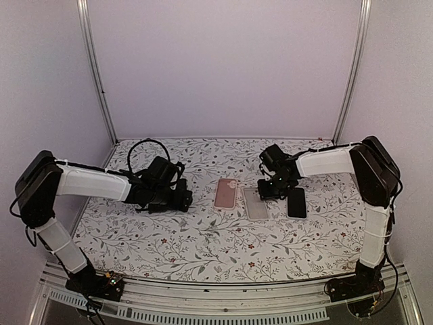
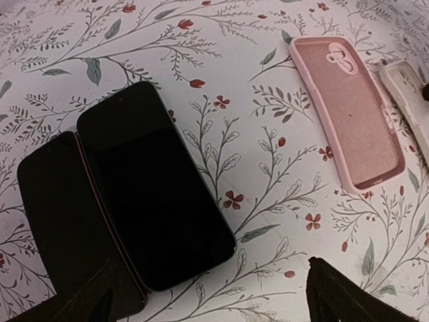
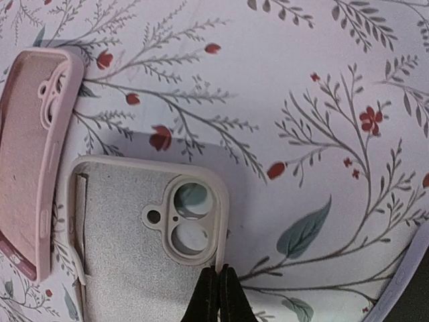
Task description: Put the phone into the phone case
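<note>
Jaws shut (right arm) touching grey case (image 3: 120,261) rim.

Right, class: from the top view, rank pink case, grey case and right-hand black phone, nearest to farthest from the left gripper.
1. Pink phone case, just right of the left gripper.
2. Grey phone case, next rightward.
3. Black phone, farthest right.

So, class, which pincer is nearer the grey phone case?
Right. The right pincer is shut at the rim of the grey case; the left pincer hangs open beyond the pink case, over a black phone.
</note>
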Robot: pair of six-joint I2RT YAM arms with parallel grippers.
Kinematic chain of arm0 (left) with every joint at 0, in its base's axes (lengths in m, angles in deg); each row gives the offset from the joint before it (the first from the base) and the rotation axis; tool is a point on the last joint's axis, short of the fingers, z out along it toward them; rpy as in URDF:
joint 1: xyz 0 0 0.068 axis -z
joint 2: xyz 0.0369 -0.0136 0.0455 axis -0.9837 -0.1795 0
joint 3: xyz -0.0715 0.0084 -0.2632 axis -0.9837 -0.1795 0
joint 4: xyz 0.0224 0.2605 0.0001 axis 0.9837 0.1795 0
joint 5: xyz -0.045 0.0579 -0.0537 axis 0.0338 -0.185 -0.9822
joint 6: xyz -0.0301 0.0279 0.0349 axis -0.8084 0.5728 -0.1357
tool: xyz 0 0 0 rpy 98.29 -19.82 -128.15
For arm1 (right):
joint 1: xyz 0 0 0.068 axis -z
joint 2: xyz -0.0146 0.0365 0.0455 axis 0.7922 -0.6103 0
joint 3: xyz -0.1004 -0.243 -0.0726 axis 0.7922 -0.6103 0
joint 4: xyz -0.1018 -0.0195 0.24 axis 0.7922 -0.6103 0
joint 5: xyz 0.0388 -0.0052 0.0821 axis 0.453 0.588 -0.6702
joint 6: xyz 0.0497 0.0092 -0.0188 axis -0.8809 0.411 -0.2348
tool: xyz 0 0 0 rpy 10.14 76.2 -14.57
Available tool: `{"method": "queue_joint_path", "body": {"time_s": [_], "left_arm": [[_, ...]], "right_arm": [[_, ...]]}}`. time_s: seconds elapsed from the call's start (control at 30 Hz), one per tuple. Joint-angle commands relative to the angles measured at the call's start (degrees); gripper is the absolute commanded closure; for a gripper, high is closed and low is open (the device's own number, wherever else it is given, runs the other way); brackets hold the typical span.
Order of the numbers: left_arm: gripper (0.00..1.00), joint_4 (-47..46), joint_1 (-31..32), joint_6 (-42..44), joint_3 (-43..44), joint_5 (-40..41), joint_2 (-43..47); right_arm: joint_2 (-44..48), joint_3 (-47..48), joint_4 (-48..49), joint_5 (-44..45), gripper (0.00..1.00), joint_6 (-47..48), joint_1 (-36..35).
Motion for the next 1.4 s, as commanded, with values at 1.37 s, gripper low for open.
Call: {"method": "queue_joint_path", "body": {"time_s": [1.37], "left_arm": [[0.21,7.1,-11.4,2.2,12.8,-10.5,-13.0]], "right_arm": [[14.7,0.3,-0.8,2.3,0.61,0.8,-9.2]]}}
